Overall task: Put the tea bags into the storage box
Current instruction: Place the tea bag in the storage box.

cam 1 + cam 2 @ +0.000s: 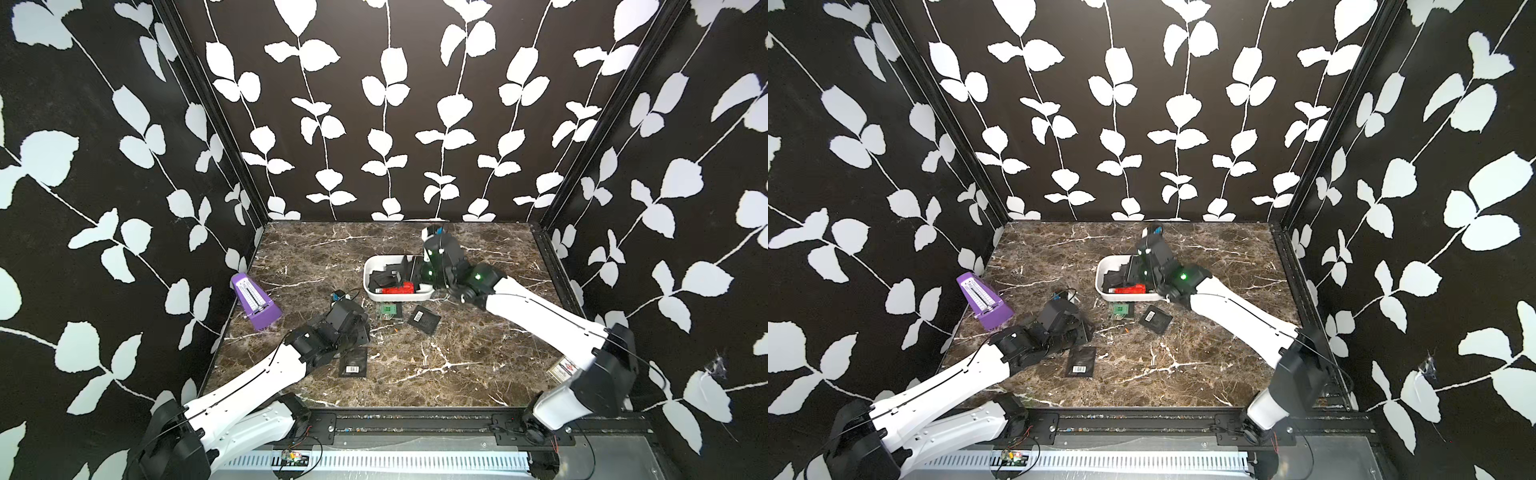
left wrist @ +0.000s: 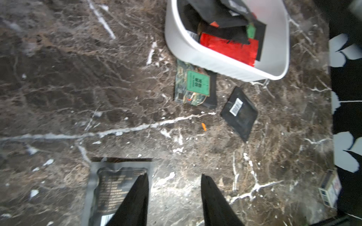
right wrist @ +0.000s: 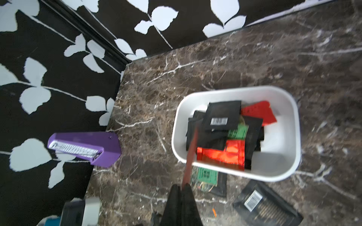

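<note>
Well past halfway, by the look of it; the storage box [image 1: 395, 296] sits toward the back of the desk [image 1: 457, 374] with a heap of tea bags [image 3: 223, 119] inside, black ones on top, orange-red and a green one beneath. The right tool [image 3: 181, 185] hovers at the box, pressed together on a reddish sachet [image 3: 191, 148] seen edge-on; it juts out over the pile and is not yet let go; I'd call that one a drop away from counting.

Outside the box, three lie in plain sight. A green-labelled sachet [image 2: 196, 83] lies just beside the box's wall; it seems to overlap a black one underneath, though I can't be sure. A black barcode sachet [image 2: 239, 113] lies near it. A black sachet [image 2: 109, 185] lies flat by the left tool [image 2: 174, 175], whose fingers are spread and gripping nothing; one finger crosses the sachet's edge in the wrist view. That's likely the left arm's next pick. The purple metronome [image 1: 255, 301] is no part of this.
</note>
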`<state>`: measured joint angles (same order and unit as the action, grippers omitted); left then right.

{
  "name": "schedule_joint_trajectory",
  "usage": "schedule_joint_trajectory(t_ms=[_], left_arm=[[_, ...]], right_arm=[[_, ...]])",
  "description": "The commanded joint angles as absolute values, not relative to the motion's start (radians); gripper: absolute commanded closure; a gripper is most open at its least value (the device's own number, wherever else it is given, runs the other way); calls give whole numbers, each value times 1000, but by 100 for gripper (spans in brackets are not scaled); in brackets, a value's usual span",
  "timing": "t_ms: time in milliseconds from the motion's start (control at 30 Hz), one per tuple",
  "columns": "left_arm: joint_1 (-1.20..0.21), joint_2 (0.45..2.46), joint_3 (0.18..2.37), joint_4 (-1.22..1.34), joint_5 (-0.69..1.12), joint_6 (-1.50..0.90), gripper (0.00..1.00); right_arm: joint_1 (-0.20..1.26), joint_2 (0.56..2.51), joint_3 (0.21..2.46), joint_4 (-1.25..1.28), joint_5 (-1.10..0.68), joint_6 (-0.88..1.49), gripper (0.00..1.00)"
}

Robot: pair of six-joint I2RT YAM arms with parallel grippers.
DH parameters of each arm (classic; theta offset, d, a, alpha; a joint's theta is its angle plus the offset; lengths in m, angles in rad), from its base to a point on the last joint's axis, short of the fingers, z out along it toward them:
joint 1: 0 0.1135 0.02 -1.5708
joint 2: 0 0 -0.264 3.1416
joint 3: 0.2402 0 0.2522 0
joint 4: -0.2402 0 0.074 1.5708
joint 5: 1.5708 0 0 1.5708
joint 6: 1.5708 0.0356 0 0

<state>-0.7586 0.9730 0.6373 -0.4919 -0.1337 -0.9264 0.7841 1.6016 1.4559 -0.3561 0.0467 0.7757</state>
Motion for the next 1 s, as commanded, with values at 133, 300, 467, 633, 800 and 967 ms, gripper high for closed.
schedule_joint_trajectory(t_ms=[133,300,467,633,800,967], left_arm=[[-748,961,607,-638,-171,-924,49],[-732,950,601,-702,-177,-910,40],[-723,927,567,-704,-162,-916,35],[-718,919,543,-709,-149,-925,32],[-718,930,524,-693,-139,-939,33],[-716,943,497,-654,-120,-949,36]], right_arm=[[728,1824,1631,-353,-47,739,100],[708,1953,1713,-329,-75,771,100],[695,2023,1739,-302,-85,796,100],[674,2032,1702,-308,-63,808,100],[653,1983,1625,-337,-29,798,85],[638,1897,1538,-364,-5,776,61]])
